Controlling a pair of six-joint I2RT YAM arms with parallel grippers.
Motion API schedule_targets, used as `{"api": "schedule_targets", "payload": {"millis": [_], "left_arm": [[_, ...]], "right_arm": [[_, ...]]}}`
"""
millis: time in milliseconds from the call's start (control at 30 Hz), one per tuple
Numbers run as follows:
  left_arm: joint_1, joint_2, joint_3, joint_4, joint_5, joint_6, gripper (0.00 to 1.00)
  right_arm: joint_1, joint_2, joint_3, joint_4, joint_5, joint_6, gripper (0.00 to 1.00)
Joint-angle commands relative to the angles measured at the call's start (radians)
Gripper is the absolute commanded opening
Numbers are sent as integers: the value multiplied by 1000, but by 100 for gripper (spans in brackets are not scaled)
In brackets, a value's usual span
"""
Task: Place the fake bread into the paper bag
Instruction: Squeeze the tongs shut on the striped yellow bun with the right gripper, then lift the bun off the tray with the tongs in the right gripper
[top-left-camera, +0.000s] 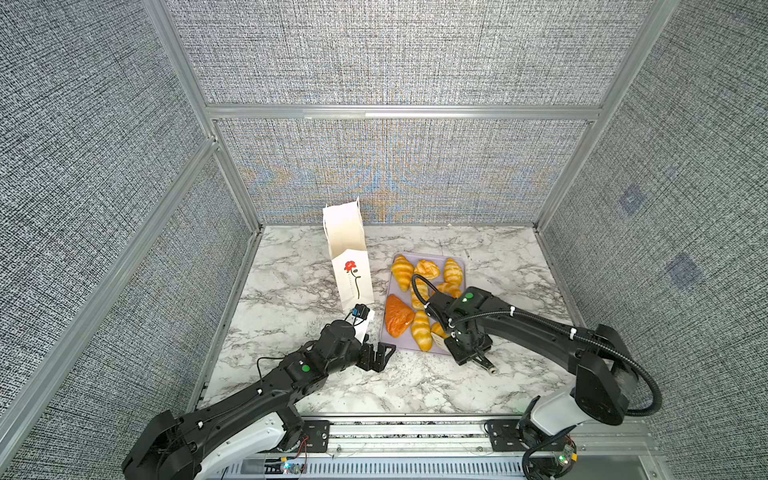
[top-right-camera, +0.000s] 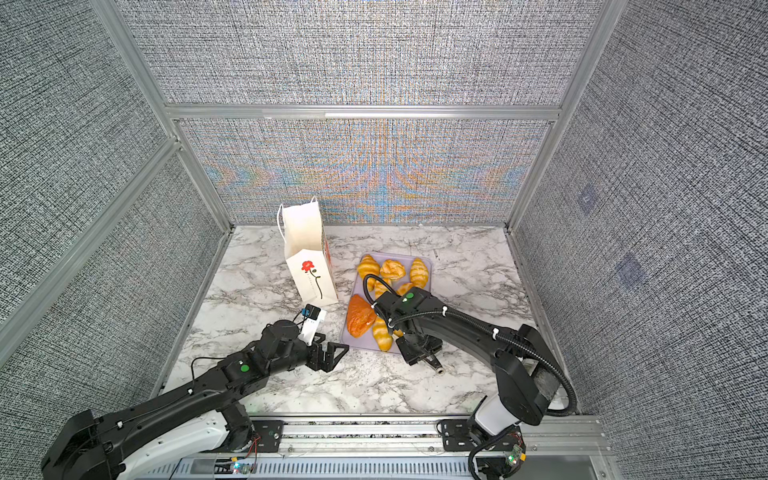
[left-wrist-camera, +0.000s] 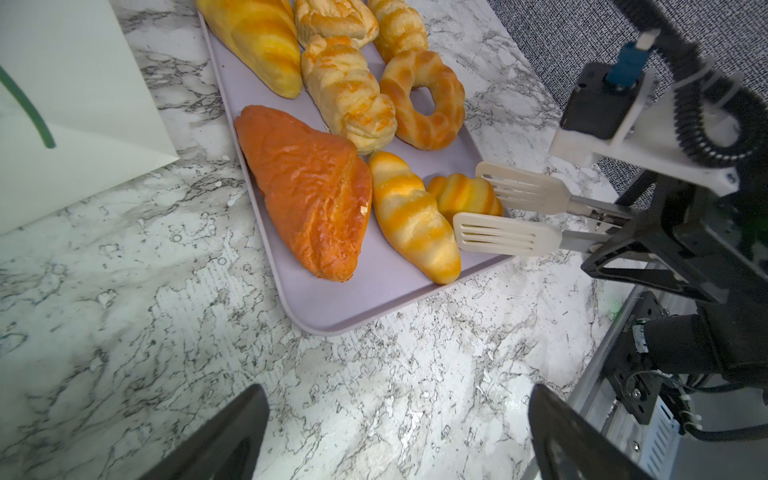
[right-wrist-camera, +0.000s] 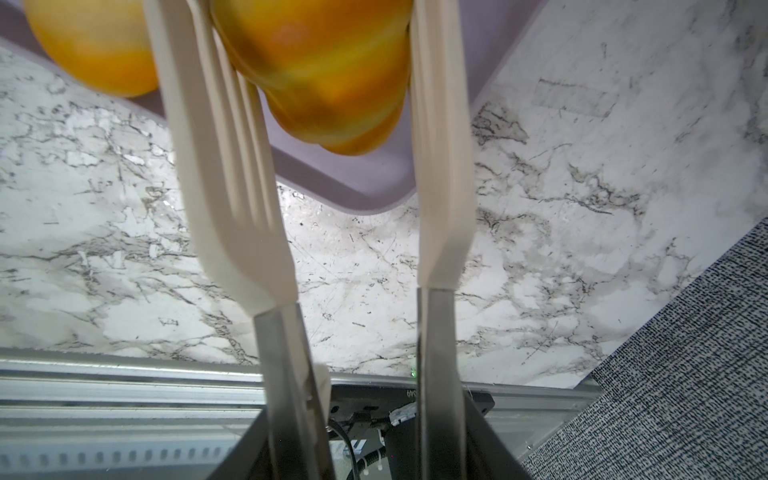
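Observation:
The white paper bag (top-left-camera: 351, 266) with a red flower stands open at the back left of the marble table. Several pieces of golden fake bread lie on a lilac tray (top-left-camera: 388, 343), among them an orange-brown triangular one (left-wrist-camera: 307, 187). My right gripper (top-left-camera: 469, 345) is shut on white slotted tongs (left-wrist-camera: 519, 189). The tongs' blades (right-wrist-camera: 224, 166) flank a small croissant (right-wrist-camera: 324, 62) at the tray's near right corner and look pressed against both its sides. My left gripper (left-wrist-camera: 395, 436) hangs open and empty over bare table, near the tray's front left corner.
A ring-shaped pastry (left-wrist-camera: 422, 99) and a braided loaf (left-wrist-camera: 349, 95) lie mid-tray behind the small croissant. Grey fabric walls with aluminium posts enclose the table on three sides. A metal rail (top-left-camera: 415, 432) runs along the front edge.

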Motion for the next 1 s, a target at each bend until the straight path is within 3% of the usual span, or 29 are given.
{"api": "schedule_targets", "payload": {"millis": [0,567,967], "left_arm": [[0,-5,-1,-6,-14,1,99],[0,-61,23,-39,-65,10,99],[1,-58,58,4,-89,29,99]], "right_arm": [[-1,-18,-2,-32,26,3,46],[-19,-150,-8,25,17,-5,43],[-42,-211,9,112,-17,-84,41]]}}
